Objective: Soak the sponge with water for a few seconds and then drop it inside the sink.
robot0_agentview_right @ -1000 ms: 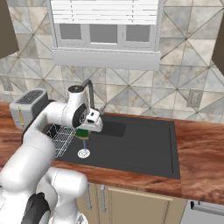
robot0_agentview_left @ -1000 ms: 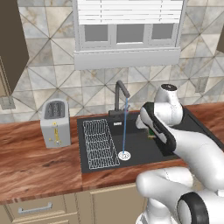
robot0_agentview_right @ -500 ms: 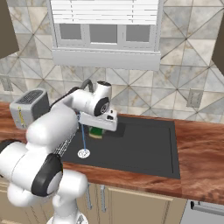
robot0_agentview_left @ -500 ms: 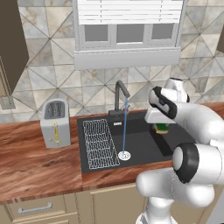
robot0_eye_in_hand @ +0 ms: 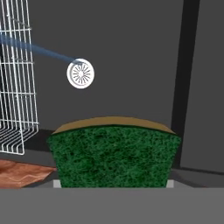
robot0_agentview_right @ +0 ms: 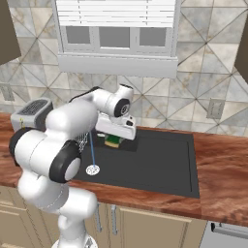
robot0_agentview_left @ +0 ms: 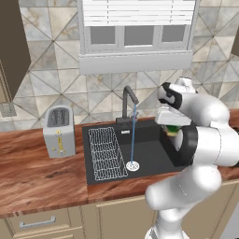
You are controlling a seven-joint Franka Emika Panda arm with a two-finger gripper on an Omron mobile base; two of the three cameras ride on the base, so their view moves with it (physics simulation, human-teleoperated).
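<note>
Sponge (robot0_eye_in_hand: 114, 153) in gripper (robot0_agentview_right: 114, 141) (over sink (robot0_agentview_right: 160, 160))

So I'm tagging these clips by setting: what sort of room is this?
A kitchen, rendered: a dark sink with a running faucet set in a wooden counter, and a toaster beside it.

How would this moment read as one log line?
gripper: shut on sponge | over sink | water running, sponge beside stream

Green sponge (robot0_eye_in_hand: 113, 155) above dark sink (robot0_eye_in_hand: 131, 52), water (robot0_agentview_left: 133, 135) running
</note>
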